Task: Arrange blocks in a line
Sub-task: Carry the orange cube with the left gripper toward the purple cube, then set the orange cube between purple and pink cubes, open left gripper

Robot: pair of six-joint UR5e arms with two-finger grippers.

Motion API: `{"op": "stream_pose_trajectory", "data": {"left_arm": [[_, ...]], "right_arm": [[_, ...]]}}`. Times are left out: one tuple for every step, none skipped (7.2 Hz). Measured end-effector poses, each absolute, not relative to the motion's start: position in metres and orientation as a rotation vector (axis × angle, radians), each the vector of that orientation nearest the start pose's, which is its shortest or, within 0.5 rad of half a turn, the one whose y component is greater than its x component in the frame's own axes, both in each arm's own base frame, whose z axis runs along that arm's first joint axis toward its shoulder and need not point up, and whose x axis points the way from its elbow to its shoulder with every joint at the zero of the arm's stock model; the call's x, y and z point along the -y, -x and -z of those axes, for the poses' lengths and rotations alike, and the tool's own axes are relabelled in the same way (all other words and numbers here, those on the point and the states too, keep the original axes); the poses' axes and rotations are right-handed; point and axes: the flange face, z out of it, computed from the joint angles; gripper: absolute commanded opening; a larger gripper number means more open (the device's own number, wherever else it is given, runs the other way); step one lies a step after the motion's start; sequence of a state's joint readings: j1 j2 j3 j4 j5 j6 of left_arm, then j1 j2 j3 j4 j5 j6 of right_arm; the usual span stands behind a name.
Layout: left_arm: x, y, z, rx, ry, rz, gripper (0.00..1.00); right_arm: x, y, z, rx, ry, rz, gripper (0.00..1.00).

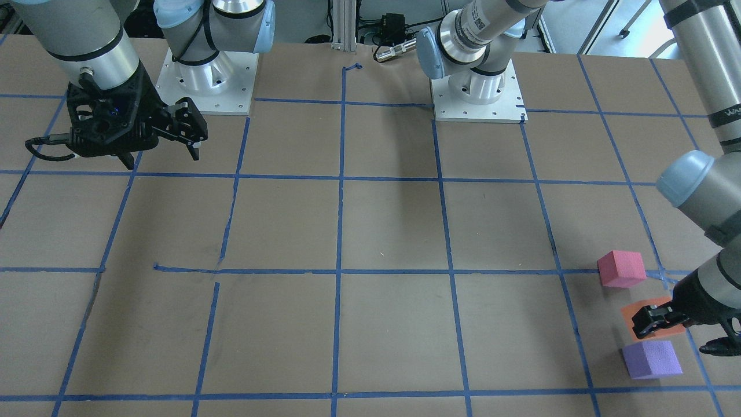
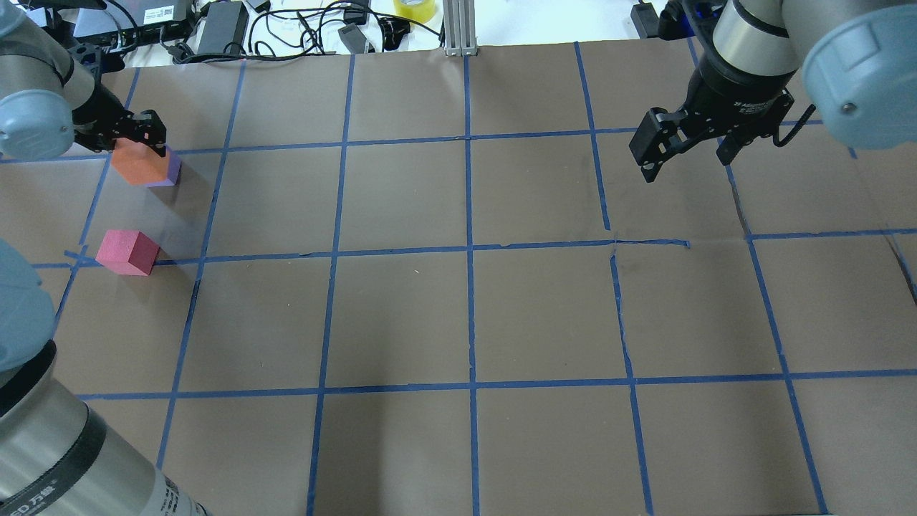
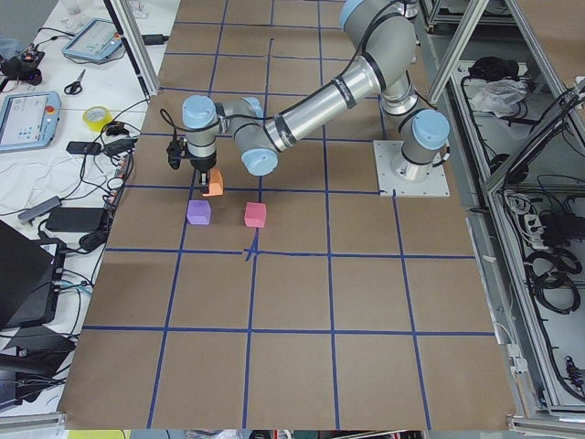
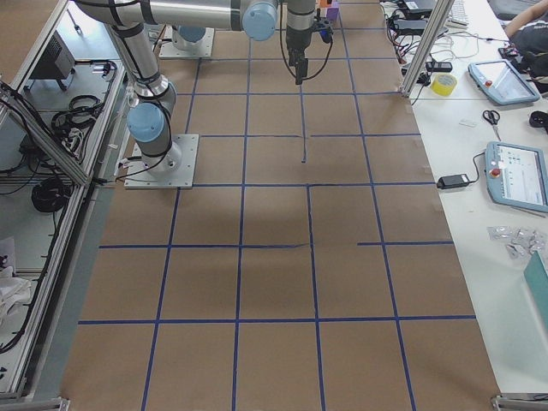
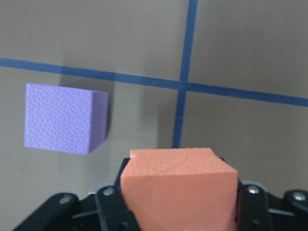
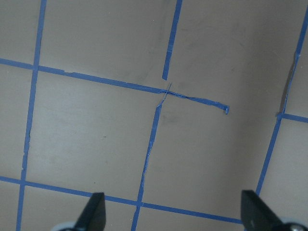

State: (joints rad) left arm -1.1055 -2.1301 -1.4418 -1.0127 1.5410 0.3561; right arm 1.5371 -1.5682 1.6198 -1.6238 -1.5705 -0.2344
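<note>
My left gripper point(image 1: 674, 333) is shut on the orange block point(image 1: 649, 313), holding it well above the table between the other two. The purple block point(image 1: 651, 359) sits on the table close beside it, and the pinkish-red block point(image 1: 621, 269) on the other side by a tape crossing. In the left wrist view the orange block point(image 5: 178, 185) fills the jaws and the purple block point(image 5: 62, 118) lies ahead to the left. In the overhead view the orange block point(image 2: 140, 161) hides most of the purple one point(image 2: 173, 174). My right gripper point(image 2: 684, 161) hangs open and empty, far off.
The brown table point(image 2: 466, 315) carries a grid of blue tape lines. Cables, power bricks and a roll of yellow tape point(image 2: 414, 8) lie beyond the far edge. The two arm bases point(image 1: 205, 81) stand on white plates at the robot's side.
</note>
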Motion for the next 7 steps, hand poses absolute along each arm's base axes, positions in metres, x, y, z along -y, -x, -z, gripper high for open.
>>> {"op": "stream_pose_trajectory", "data": {"left_arm": [[0.674, -0.213, -0.268, -3.109, 0.159, 0.183, 0.38], [0.669, -0.228, -0.264, -3.114, 0.149, 0.171, 0.38], [0.666, -0.235, -0.257, -3.133, 0.129, 0.167, 0.38], [0.666, -0.236, -0.247, -3.158, 0.118, 0.164, 0.38], [0.666, -0.236, -0.237, -3.177, 0.111, 0.155, 0.38], [0.666, -0.236, -0.227, -3.186, 0.107, 0.146, 0.38], [0.667, -0.237, -0.219, -3.191, 0.109, 0.138, 0.38]], "right_arm": [[0.496, -0.117, -0.468, -3.126, 0.314, 0.000, 1.00], [0.496, -0.117, -0.468, -3.126, 0.314, -0.004, 1.00], [0.496, -0.117, -0.468, -3.125, 0.316, -0.008, 1.00], [0.495, -0.117, -0.468, -3.124, 0.322, -0.009, 1.00], [0.495, -0.117, -0.468, -3.122, 0.326, -0.012, 1.00], [0.494, -0.117, -0.467, -3.124, 0.325, -0.028, 1.00], [0.493, -0.115, -0.467, -3.142, 0.321, -0.050, 1.00]]}}
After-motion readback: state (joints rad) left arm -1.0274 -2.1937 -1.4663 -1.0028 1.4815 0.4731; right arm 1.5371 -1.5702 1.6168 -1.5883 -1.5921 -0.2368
